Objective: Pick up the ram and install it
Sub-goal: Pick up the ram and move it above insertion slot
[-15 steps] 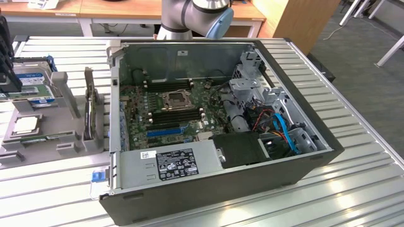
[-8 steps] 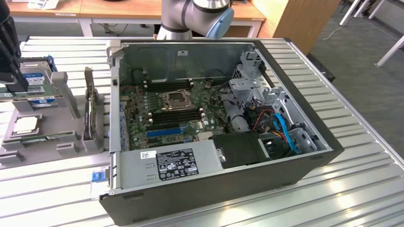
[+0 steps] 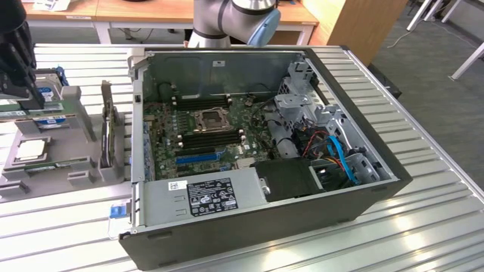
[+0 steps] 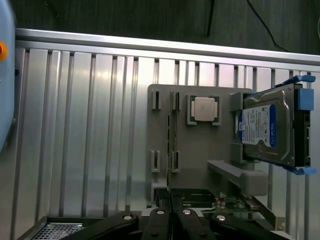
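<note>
Though the blue label (image 4: 254,126) on the hard drive (image 4: 281,125) cannot be read, the fingers (image 4: 161,222) sit on either side of the ram (image 4: 172,135).

open PC case (image 3: 264,238) | hard drive (image 4: 267,127) upright in grey holder (image 4: 200,150) | processor chip (image 4: 204,109) beside it

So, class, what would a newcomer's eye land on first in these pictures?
The open computer case in the middle of the exterior view grabs the eye, its green motherboard laid bare. In the wrist view, a blue-labelled hard drive sits propped in a grey holder, near a silver processor and a thin ram stick.
</note>
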Robot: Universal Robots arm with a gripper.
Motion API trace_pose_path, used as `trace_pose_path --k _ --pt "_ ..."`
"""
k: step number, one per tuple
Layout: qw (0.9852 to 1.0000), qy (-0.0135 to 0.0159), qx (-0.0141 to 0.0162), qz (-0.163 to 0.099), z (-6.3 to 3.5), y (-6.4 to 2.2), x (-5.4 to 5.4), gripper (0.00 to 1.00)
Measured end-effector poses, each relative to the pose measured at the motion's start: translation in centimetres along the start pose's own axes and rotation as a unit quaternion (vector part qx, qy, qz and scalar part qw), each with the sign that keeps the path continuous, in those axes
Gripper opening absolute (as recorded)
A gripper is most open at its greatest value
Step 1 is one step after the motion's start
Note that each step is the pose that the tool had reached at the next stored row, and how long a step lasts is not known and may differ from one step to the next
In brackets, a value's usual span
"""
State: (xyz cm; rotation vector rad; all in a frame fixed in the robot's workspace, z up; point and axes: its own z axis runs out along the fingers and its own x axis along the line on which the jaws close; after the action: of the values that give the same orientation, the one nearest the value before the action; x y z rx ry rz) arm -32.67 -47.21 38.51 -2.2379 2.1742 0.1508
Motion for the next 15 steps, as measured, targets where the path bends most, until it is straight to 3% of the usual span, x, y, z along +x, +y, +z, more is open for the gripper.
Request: trace_pose_path --k 15 --pt "1.0000 0.0000 -0.0003 0.000 -0.12 -2.09 0.1 0.12"
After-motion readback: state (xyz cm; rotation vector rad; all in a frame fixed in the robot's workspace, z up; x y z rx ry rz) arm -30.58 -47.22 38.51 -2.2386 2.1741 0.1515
